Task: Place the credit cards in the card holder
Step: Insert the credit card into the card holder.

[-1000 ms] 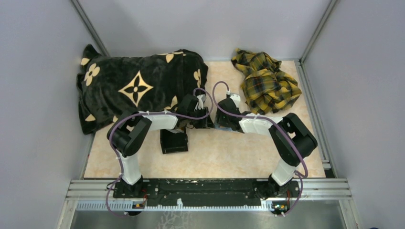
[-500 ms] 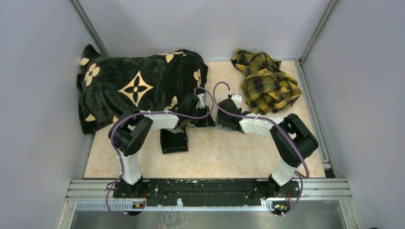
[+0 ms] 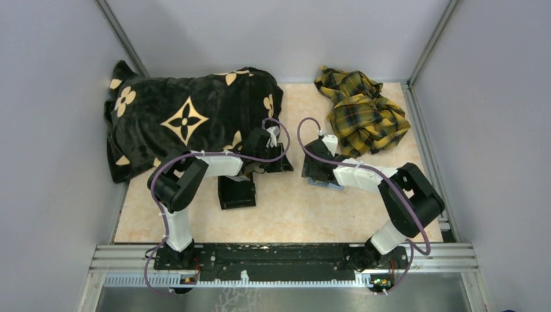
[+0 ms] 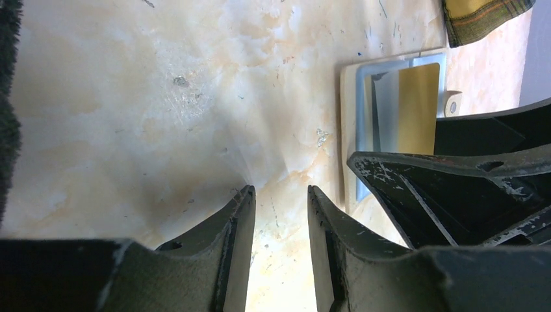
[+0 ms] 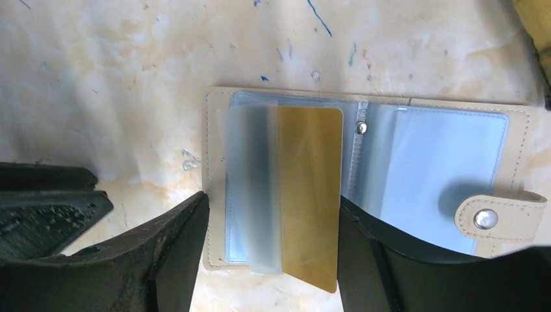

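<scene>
The tan card holder lies open on the table, its clear sleeves up and its snap tab to the right. A gold credit card sits partly under a clear sleeve and sticks out past the holder's near edge. My right gripper hangs open over it, one finger on each side of the card and the left finger well off it. In the top view only an edge of the holder shows under that gripper. My left gripper is open and empty over bare table, left of the holder.
A black rectangular tray lies under the left forearm. A black blanket with tan flowers covers the back left. A yellow plaid cloth is bunched at the back right. Grey walls enclose the table.
My right gripper has opened wider and shifted right and a little nearer, and the card holder has moved with it. The left arm has stayed still.
</scene>
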`<state>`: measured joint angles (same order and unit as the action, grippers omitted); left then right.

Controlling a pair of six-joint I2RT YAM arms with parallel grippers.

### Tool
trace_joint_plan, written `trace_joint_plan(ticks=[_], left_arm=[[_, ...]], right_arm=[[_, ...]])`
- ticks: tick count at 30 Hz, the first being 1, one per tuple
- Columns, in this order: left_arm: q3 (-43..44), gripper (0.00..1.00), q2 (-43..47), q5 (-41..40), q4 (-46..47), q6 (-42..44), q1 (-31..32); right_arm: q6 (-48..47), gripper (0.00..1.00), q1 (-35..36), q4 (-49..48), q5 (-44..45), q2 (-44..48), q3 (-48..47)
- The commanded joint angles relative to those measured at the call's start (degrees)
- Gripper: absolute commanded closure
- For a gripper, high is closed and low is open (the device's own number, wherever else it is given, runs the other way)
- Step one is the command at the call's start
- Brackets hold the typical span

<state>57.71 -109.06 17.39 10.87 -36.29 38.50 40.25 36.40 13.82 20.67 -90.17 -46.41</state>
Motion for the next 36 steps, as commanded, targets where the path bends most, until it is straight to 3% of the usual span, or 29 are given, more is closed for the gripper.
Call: trace_joint_plan(ticks=[1,21,36], left_arm=[[-1.6,0.58,1.0,-0.2,1.1,-0.2,0.1],[-1.8,0.57,2.1,2.4,1.8,-1.5,0.1],[-0.8,0.57,2.4,3.8,1.9,-3.0,0.1]], right_arm=[[1.0,0.33,-2.2,5.9,-5.2,2.8,4.6],[3.6,0.33,-7.1,-1.2,-18.0,14.9,9.0],[2.8,0.32,-9.6,2.3,-15.5,20.6,9.9]])
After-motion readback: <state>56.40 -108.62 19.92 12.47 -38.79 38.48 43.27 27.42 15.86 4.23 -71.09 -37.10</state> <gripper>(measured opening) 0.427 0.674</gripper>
